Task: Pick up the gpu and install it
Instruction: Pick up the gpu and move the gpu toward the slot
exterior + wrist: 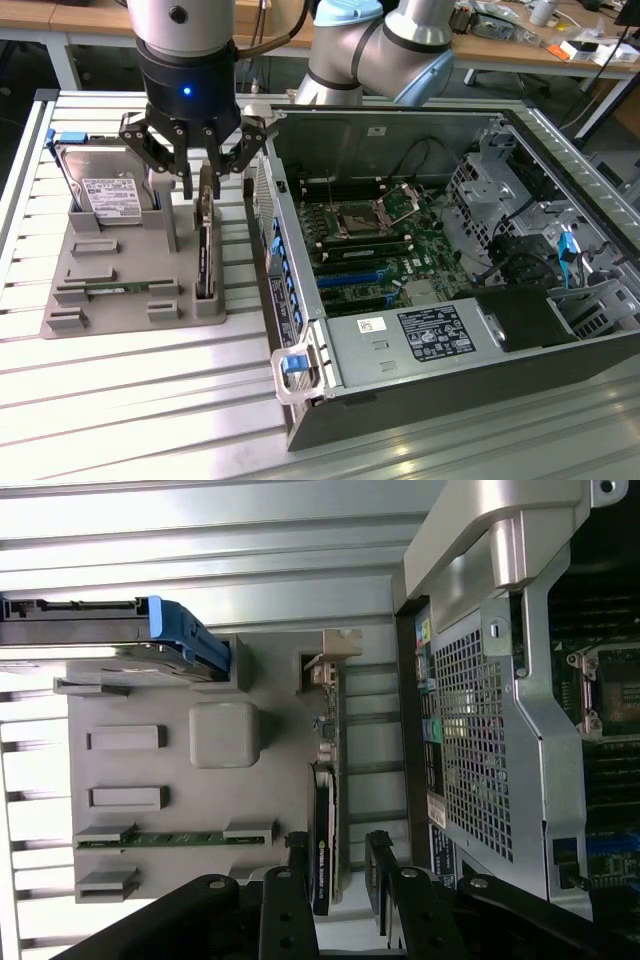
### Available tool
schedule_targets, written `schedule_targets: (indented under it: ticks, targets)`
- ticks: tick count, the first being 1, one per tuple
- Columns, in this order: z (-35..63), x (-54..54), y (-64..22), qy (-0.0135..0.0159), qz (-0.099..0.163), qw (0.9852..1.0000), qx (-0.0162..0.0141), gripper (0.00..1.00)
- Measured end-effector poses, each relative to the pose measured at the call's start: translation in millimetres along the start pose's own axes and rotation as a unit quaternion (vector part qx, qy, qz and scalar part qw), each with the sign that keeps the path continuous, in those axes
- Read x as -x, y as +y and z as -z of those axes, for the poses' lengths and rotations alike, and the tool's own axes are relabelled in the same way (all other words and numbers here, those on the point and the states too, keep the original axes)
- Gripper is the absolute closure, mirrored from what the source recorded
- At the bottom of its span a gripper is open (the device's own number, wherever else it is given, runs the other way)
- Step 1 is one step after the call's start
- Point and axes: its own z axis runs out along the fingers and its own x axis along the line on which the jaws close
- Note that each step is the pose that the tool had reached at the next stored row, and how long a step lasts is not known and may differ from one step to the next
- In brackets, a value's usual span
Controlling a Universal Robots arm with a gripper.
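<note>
Gpu [205,255] is standing on edge in the gray holder [130,265], just beside the case [400,395].
The gripper [201,186] is hovering over its top edge, jaws spread apart with one finger on either side; a hard drive [105,195] is leaning in the holder's other slot.

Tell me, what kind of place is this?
Probably a robotics lab or workshop. A robot arm's gripper hangs over a grey holder of computer parts, an open computer case lies on a slatted metal table, and cluttered workbenches stand behind.
</note>
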Motion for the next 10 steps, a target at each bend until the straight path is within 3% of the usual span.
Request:
schedule_targets:
  ticks: [10]
  targets:
    - [-2.9, -0.1, -0.1, 0.0, 0.0, 1.0, 0.0001, 0.64]
